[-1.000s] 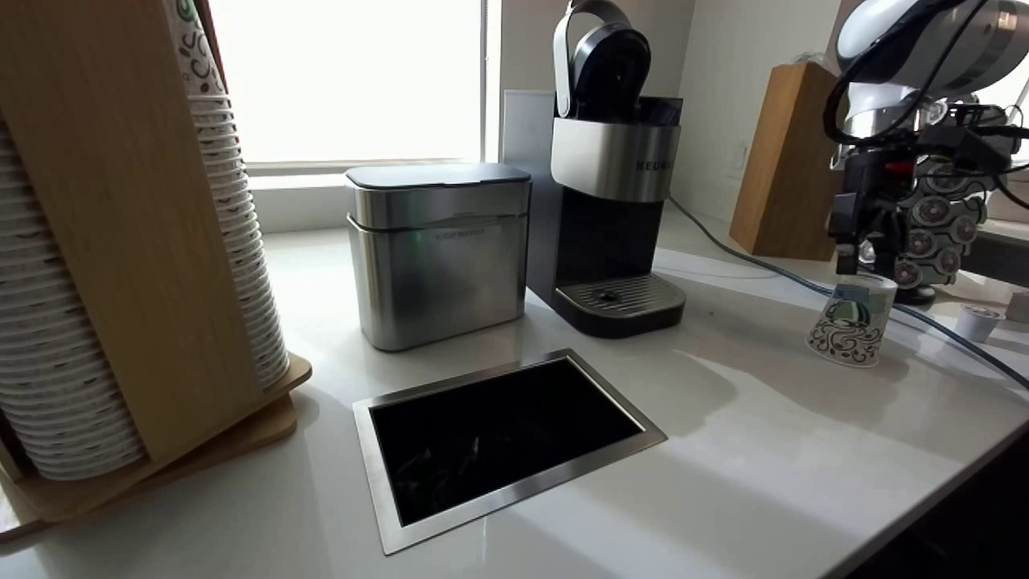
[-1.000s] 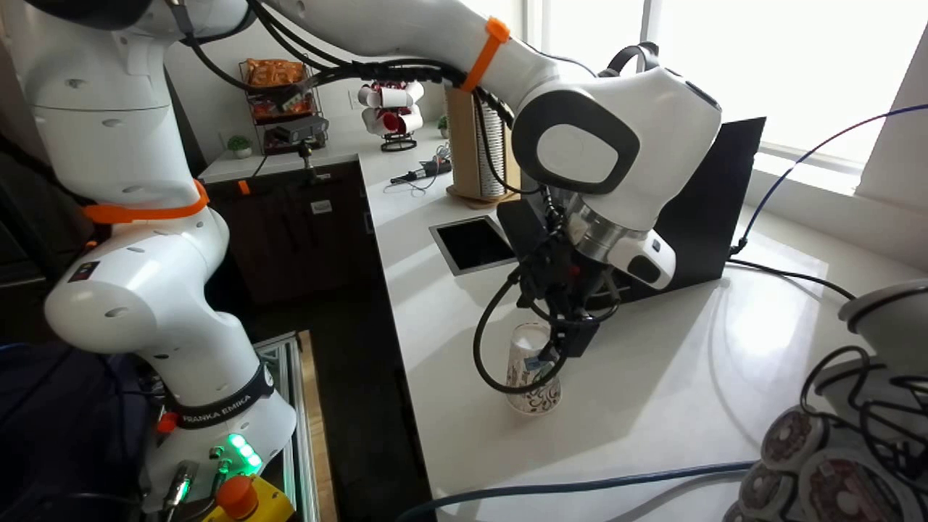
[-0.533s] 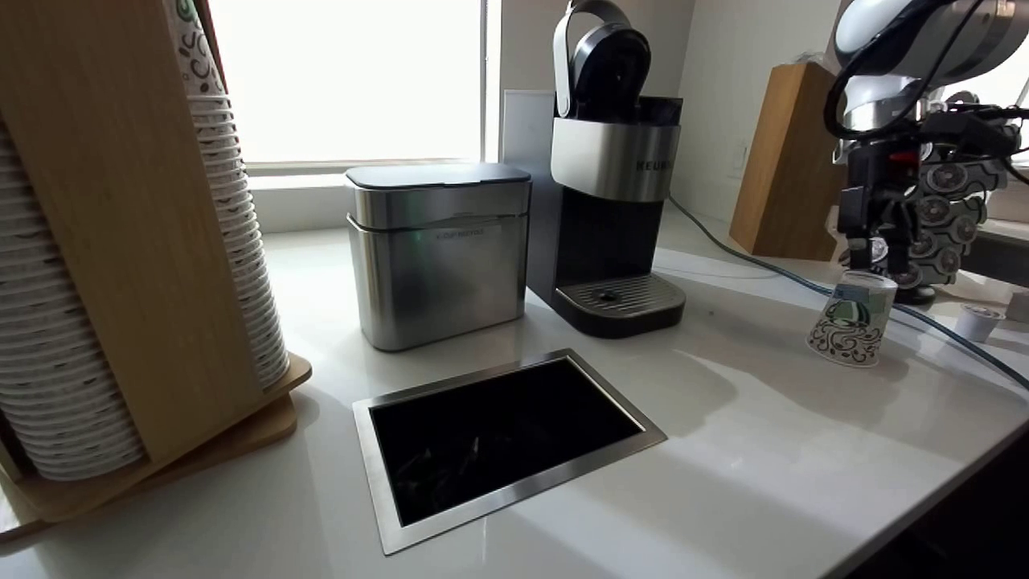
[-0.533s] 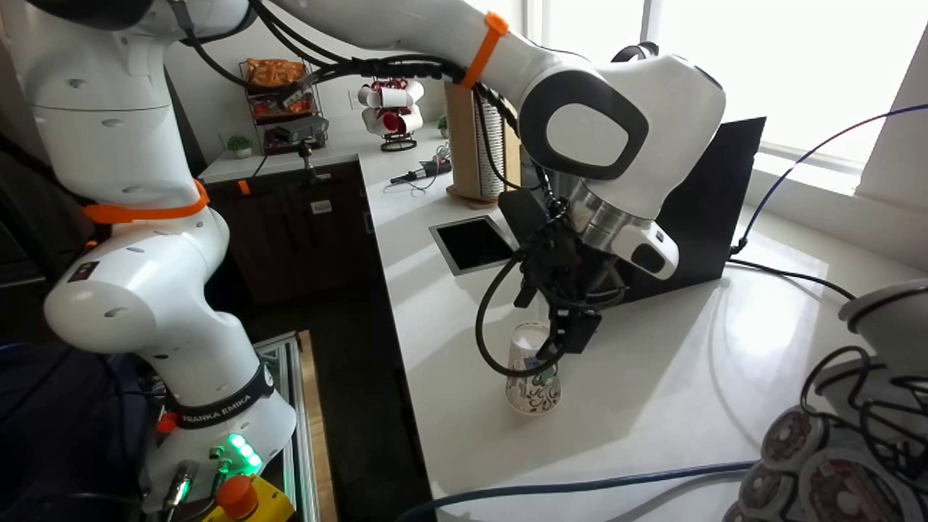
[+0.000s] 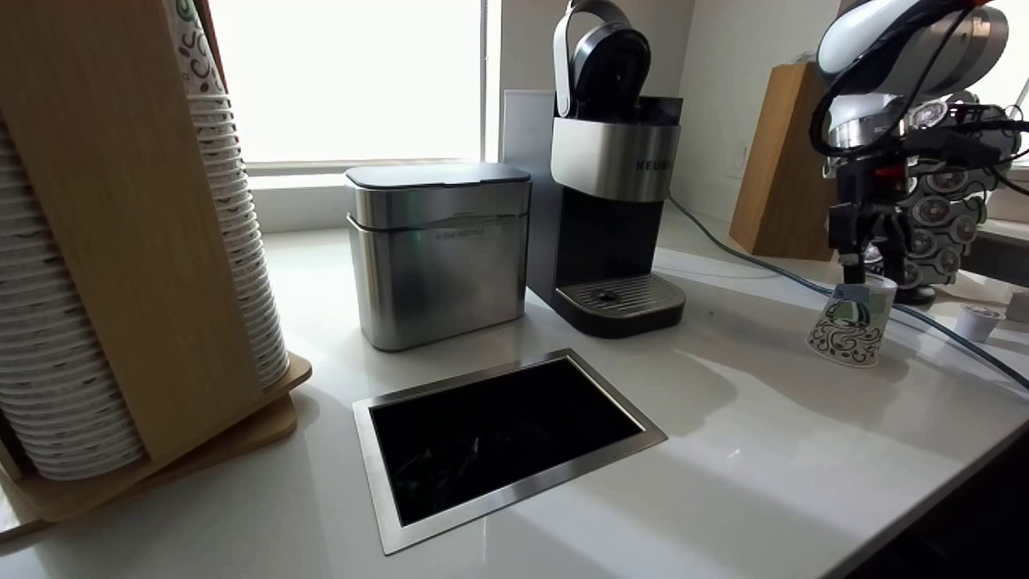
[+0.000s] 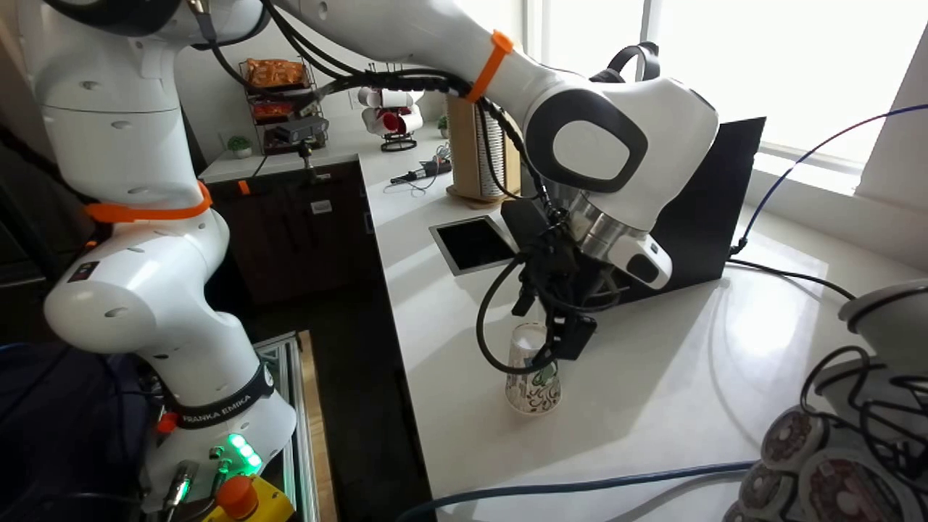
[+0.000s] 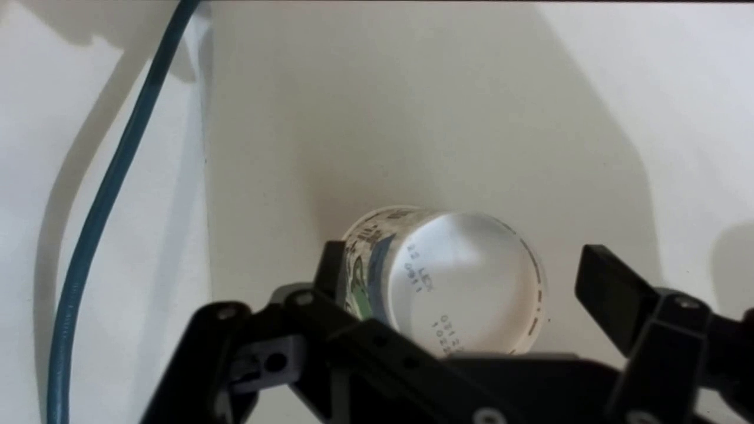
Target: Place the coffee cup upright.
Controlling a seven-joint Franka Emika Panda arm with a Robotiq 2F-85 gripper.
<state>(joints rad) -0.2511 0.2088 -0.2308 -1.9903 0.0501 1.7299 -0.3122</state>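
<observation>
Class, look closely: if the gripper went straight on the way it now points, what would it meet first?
Probably the upturned coffee cup: in the wrist view the open gripper frames its base, though depth is hard to judge.

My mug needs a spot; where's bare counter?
The counter is bare between coffee machine, metal-framed hole and upside-down cup, and between cup and blue cable. Crowded: by the cup, where the open pincer hangs, and by coffee pods.
</observation>
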